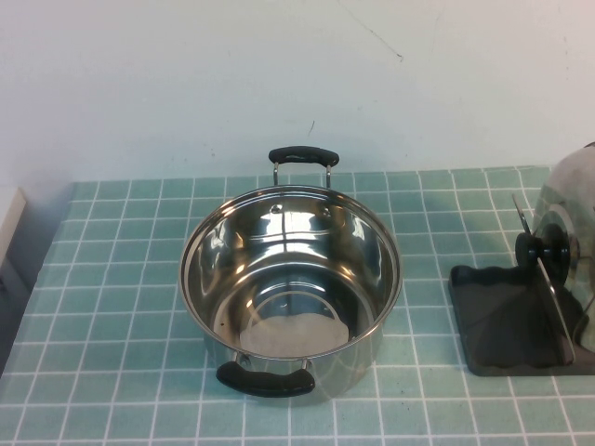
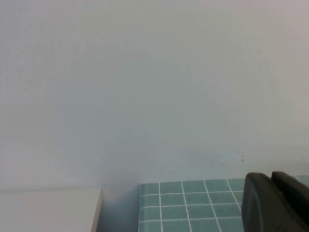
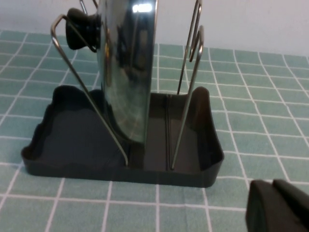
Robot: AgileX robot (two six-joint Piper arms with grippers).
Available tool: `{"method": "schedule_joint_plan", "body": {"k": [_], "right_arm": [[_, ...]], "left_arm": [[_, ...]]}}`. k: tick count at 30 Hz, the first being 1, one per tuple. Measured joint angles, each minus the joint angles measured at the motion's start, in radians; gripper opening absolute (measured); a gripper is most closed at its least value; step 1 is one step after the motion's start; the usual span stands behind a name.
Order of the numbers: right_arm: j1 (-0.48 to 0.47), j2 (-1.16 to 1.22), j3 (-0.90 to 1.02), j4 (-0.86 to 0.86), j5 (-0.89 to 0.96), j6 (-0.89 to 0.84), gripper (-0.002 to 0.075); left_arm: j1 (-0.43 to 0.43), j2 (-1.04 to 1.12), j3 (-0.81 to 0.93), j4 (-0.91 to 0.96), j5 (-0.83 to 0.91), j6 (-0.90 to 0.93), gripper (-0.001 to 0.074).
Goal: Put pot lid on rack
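The pot lid (image 1: 575, 200), shiny steel with a black knob (image 1: 542, 249), stands on edge in the rack (image 1: 507, 321) at the table's right edge, between the wire prongs. The right wrist view shows the lid (image 3: 128, 72) upright in the dark rack (image 3: 72, 140), leaning by a prong. My right gripper (image 3: 273, 191) is shut and empty, on my side of the rack, a short way off it. My left gripper (image 2: 271, 186) is shut and empty at the table's far left, facing the wall. Neither gripper shows in the high view.
A deep steel pot (image 1: 290, 279) with two black handles stands open in the middle of the green tiled table (image 1: 112, 307). A white wall rises behind the table. A pale ledge (image 2: 48, 210) lies off the table's left edge.
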State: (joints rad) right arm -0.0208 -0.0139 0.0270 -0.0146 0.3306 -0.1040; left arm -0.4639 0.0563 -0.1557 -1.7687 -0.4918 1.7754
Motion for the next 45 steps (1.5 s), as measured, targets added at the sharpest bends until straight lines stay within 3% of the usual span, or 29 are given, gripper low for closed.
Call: {"method": "schedule_joint_plan", "body": {"k": [10, 45], "right_arm": [[0.000, 0.000, 0.000, -0.002, 0.002, 0.073, -0.0001], [0.000, 0.000, 0.000, -0.002, 0.002, 0.078, -0.0001]], "left_arm": [[0.000, 0.000, 0.000, 0.000, 0.000, 0.000, -0.0001], [0.000, 0.000, 0.000, 0.000, -0.014, -0.027, -0.0003]]}}
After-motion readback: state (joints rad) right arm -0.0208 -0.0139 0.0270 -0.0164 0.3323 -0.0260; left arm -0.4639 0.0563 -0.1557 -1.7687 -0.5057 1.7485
